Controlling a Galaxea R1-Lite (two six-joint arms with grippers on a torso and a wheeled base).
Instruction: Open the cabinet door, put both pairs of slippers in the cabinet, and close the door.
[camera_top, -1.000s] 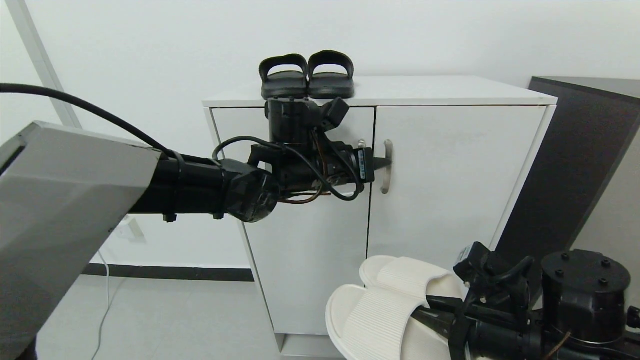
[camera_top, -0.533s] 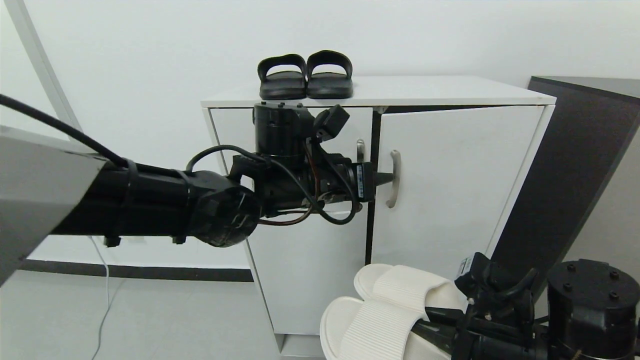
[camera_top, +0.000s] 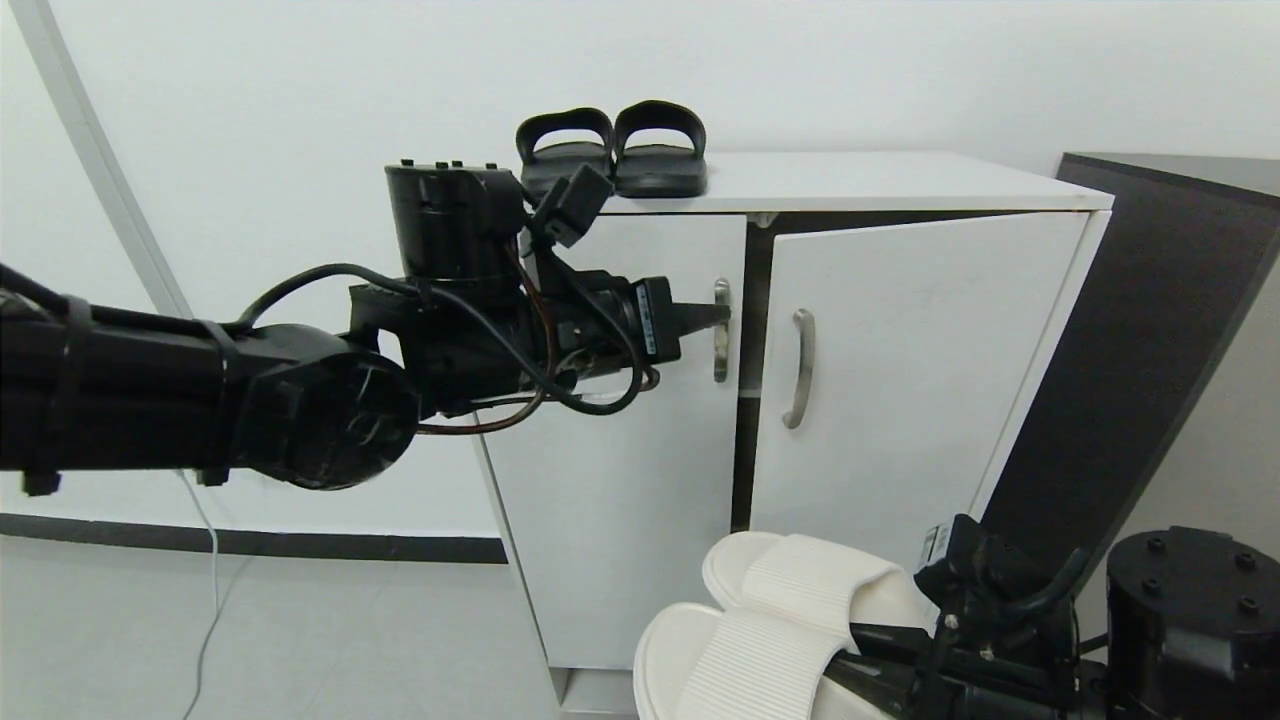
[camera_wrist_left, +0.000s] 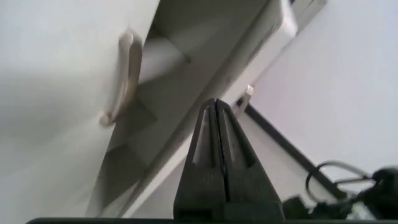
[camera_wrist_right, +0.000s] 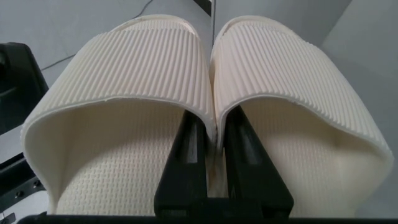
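Note:
The white cabinet (camera_top: 620, 520) has its right door (camera_top: 900, 360) ajar, leaving a dark gap beside the right door handle (camera_top: 797, 368). My left gripper (camera_top: 718, 313) is shut with nothing in it, its tip right by the left door handle (camera_top: 720, 345). The left wrist view shows the shut left gripper (camera_wrist_left: 216, 109) in front of the gap, with the right door handle (camera_wrist_left: 126, 74) off to one side. Black slippers (camera_top: 612, 150) sit on the cabinet top. My right gripper (camera_wrist_right: 211, 163) is shut on the white slippers (camera_wrist_right: 205, 81), held low before the cabinet (camera_top: 770, 610).
A dark panel (camera_top: 1150, 330) stands against the cabinet's right side. A white wall is behind, with a black baseboard (camera_top: 300, 546) and a thin cable (camera_top: 212, 590) hanging to the grey floor at the left.
The left gripper drew the right door ajar by its handle, then came off it and moved left and up to the left door handle. The white slippers shifted slightly.

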